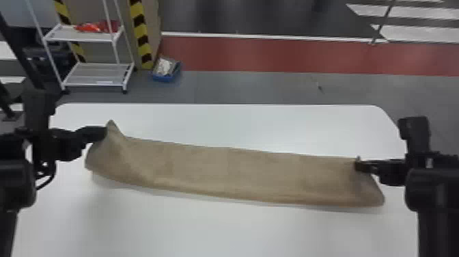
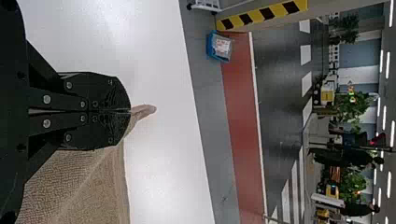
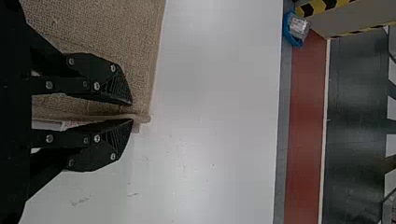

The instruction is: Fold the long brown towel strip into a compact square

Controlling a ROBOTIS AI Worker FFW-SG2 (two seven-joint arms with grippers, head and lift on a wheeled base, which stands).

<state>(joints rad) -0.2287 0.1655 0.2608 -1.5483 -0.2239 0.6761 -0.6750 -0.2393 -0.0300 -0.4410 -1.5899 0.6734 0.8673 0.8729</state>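
The left tool points inward, clenched on a corner of the brown towel, and hides some of it. The towel lies lengthwise on the counter. The right tool points inward, released, fingers apart around the towel's edge.

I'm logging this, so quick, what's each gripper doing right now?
Left gripper: closed, holding the brown towel.
Right gripper: slightly open, the towel's edge between its fingers.
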